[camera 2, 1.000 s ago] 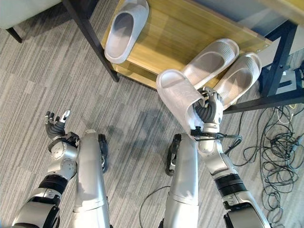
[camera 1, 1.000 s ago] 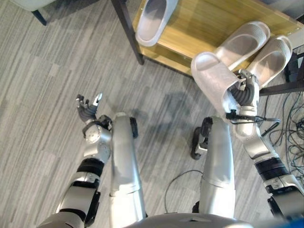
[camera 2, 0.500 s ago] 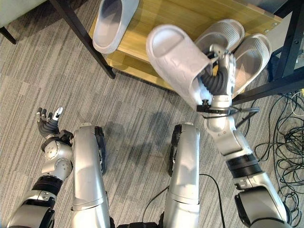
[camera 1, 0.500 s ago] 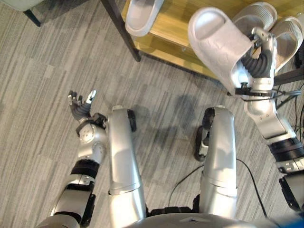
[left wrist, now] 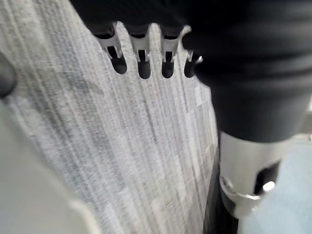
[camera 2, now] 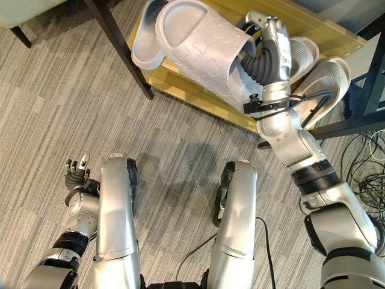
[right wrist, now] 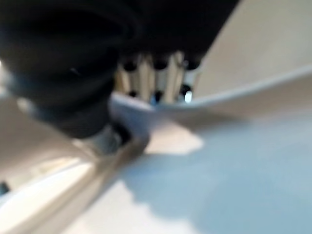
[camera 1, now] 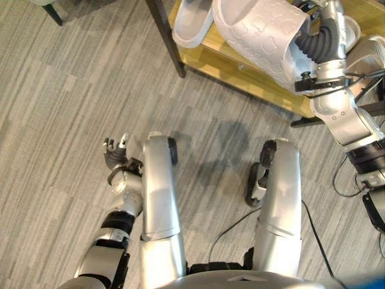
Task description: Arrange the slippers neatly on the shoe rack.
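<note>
In the left eye view, the right hand [camera 1: 322, 37] grips a pale grey slipper [camera 1: 258, 37] by its strap and holds it in the air above the front edge of the shoe rack [camera 1: 240, 69]. The strap with its stamped pattern faces toward me and the toe points to the rack's left end. Behind it, another slipper [camera 1: 191, 27] lies on the wooden shelf near the left front corner, beside the dark leg of the rack [camera 1: 168, 36]. The left hand [camera 1: 115, 153] hangs low over the grey carpet [camera 1: 60, 120], well apart from the rack, with relaxed fingers and nothing in it.

In the right eye view, the fingers of the right hand [camera 2: 267, 51] are curled around the strap edge of the carried slipper [camera 2: 201, 48]. Two more slippers [camera 2: 322, 84] lie side by side at the right end of the shelf, partly hidden by the arm.

In the left wrist view, the fingers [left wrist: 141, 53] hang straight over the carpet and touch nothing.

In the right wrist view, the fingers [right wrist: 156, 78] press on a pale curved edge, which I think is the slipper.

I judge the slipper to be light, of soft foam, a little flexible but keeping its shape. It is not fragile. The heel rim or the strap seems the best place to hold it.
</note>
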